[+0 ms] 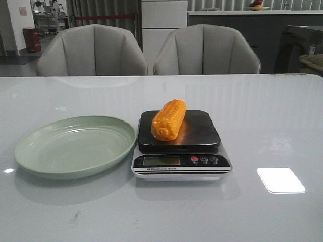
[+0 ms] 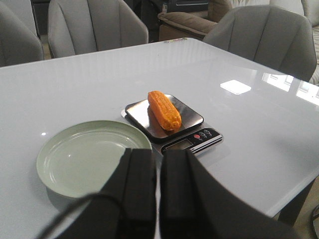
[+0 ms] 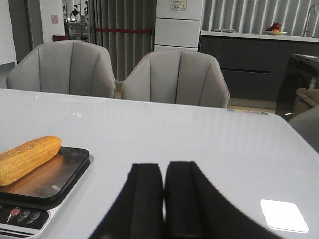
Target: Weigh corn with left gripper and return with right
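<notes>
The weighing half looks done, as far as the views show: the corn (image 1: 168, 119) lies on its side on the dark platform of the scale (image 1: 180, 144), at the centre of the front view, and neither arm has hold of it. What is left, by my judgement, is the return with the right arm, presumably to the green plate (image 1: 74, 146), which sits just beside the scale at the lower left.

The left end effector (image 2: 158, 191) fills the lower middle of its wrist view, fingers slightly apart and holding nothing; the corn lies well beyond it, in the middle of that frame past the plate's rim. The right end effector (image 3: 164, 199) is likewise partly open and empty (bottom centre of its view), with the corn at the left edge, well apart across the bare surface (image 1: 262, 116).
</notes>
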### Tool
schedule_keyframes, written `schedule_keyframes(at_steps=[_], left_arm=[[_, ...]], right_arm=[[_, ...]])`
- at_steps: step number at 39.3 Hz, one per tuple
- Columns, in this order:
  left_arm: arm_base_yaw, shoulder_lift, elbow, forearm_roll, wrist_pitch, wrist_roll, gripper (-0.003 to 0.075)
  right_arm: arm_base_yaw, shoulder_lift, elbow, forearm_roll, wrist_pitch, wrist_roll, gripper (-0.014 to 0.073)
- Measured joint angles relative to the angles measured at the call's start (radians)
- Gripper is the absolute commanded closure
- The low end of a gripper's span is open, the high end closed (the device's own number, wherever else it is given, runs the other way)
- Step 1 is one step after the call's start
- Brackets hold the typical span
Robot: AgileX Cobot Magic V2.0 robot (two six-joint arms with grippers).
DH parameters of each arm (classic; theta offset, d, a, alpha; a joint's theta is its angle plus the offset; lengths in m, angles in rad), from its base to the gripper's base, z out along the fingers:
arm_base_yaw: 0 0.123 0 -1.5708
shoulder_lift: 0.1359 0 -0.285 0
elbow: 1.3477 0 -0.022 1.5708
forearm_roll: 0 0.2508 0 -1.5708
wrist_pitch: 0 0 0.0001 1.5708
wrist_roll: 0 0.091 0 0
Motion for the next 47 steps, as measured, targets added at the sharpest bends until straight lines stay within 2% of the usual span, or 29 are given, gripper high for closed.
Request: schedule_keyframes(at_steps=[8,15,22,31,37,47], left_arm=[[0.000,0.000,0.000,0.002,0.005,0.002,0.0598],[0.000,0.000,0.000,0.002,0.009,0.002,0.0598],[0.000,0.000,0.000,0.002,0.011,0.002,0.0598],[0.000,0.000,0.000,0.002,0.012,0.002,0.0598],[0.000,0.000,0.000,0.002,0.012,0.002,0.0598],[0.000,-0.001,0.000,0.002,0.012,0.002,0.0598]], right_arm=[[0.000,0.000,0.000,0.000,-0.149,0.000,0.0414],[0.000,0.021,-0.037,0.000,-0.142,0.000,0.0414],[0.000,0.200,-0.199,0.000,-0.034,0.000,0.0414],[0.000,0.428,-0.394,0.052,0.238,0.035,0.0414],[0.000,0.485,-0.411,0.077,0.385,0.042,0.0414],[0.006,0.494,-0.411,0.086,0.421,0.045,0.0403]])
